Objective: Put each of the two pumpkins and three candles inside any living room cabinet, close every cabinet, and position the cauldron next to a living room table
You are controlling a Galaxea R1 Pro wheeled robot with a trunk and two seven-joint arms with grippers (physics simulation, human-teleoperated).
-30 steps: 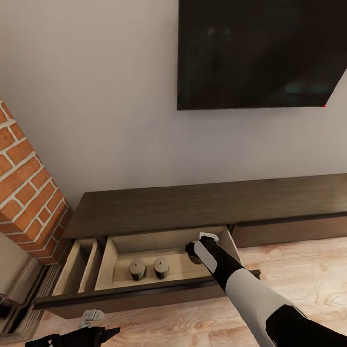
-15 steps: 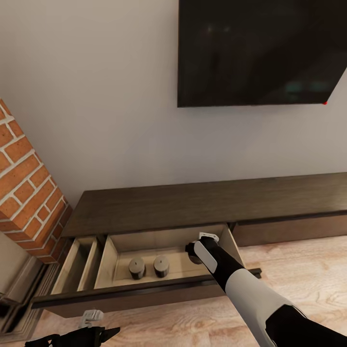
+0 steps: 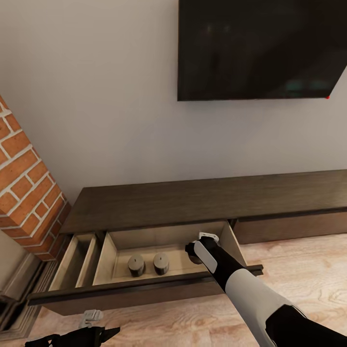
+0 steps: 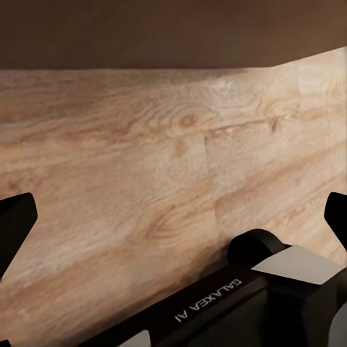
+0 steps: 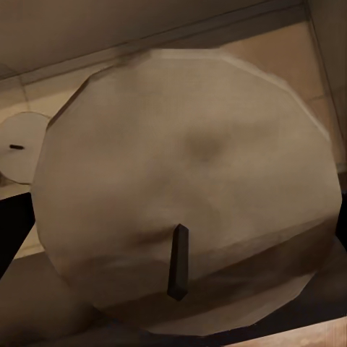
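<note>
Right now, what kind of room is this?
Most likely a living room: a wall-mounted TV above a long low dark media cabinet, a brick fireplace surround beside it, wood floor.

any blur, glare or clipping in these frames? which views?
Head view: sharp, even light, faint reflections on the TV. Right wrist view: the candle sits so close that its top is soft and blurred; only its wick reads crisply. Left wrist view: floor grain slightly soft, fingertips cropped at the frame edges.
</note>
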